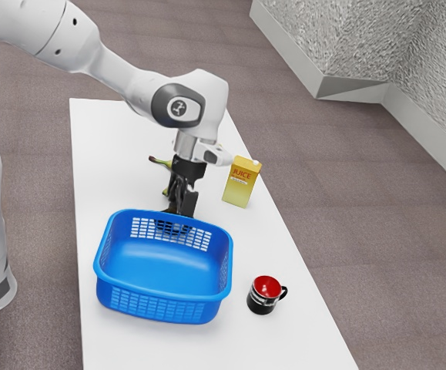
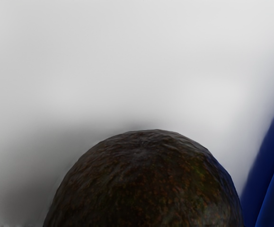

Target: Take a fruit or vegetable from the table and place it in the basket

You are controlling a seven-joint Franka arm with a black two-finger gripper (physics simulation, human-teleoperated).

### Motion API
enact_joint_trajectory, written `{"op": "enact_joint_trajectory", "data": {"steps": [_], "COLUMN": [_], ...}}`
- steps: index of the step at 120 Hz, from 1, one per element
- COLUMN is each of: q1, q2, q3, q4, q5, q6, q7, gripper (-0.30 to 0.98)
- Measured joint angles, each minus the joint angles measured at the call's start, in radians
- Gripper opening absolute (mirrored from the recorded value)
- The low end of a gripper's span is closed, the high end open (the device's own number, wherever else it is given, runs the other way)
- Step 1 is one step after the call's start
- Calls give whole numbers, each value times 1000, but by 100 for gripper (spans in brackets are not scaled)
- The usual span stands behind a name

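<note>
I count one basket, one juice carton, one mug and one dark fruit, which looks like an avocado. There are also some yellow-green parts behind the gripper, but I cannot tell if they belong to one thing or to more.

The dark fruit is under the hand, outside the basket and near its wall; if it touches the white table, I cannot say. In the wrist view its rounded end points outward from below the hand. The rest of its body is hidden, so the direction of its long axis I cannot tell with certainty.

Its skin is very dark brown, almost black, and it is rough, with fine wrinkles and small bumps. There are little reddish-brown spots on it and some green ones, and a weak grey shine lies on one side. The visible end is broad and smoothly curved, like a dome. Whether the gripper is open, closed, or gripping the dark fruit, I cannot tell from these views.
</note>
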Motion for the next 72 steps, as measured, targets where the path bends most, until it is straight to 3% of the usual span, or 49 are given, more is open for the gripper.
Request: {"op": "enact_joint_trajectory", "data": {"steps": [18,33,48,72], "q1": [6,30,15,6], "q2": [-31,-95,-108,-11], "q3": [2,7,-11,-254], "q4": [0,17,195,509], "q5": [12,62,147,246], "q6": [-10,-90,-245,-451], "q7": [-16,-62,-154,-311], "gripper": [35,35,34,34]}}
